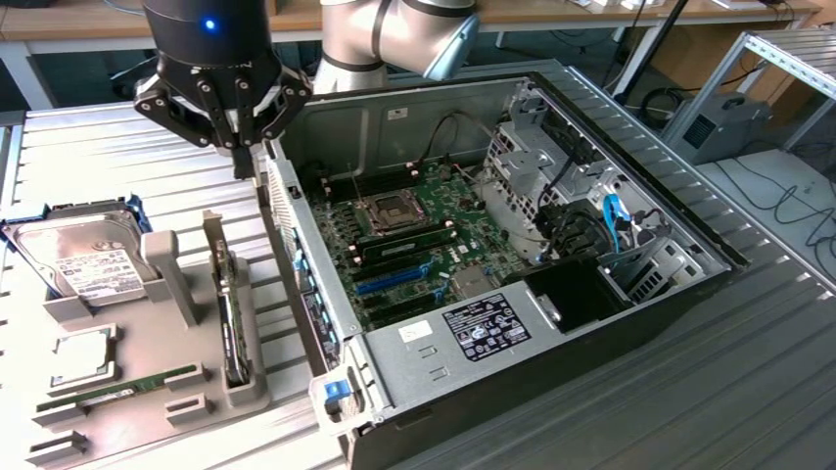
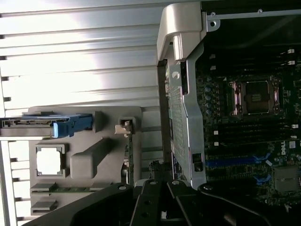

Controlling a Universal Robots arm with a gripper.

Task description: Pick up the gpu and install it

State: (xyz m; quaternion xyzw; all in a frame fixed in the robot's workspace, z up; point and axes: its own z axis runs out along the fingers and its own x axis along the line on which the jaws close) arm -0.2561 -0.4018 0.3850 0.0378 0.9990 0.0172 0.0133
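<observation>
Nothing held, gripper (image 1: 243,162) shut tight — poised over the computer case (image 1: 293,230) wall; could have clipped it reaching the gpu (image 1: 231,328).

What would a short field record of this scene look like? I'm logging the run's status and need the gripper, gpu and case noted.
gripper: shut, empty, hovering by the case's edge, between holder and case
gpu: standing on edge in the grey holder, not gripped
computer case: lying open, motherboard exposed
blue expansion slots: vacant
hard drive: in the holder, toward the exterior view's left of the gpu
</observation>
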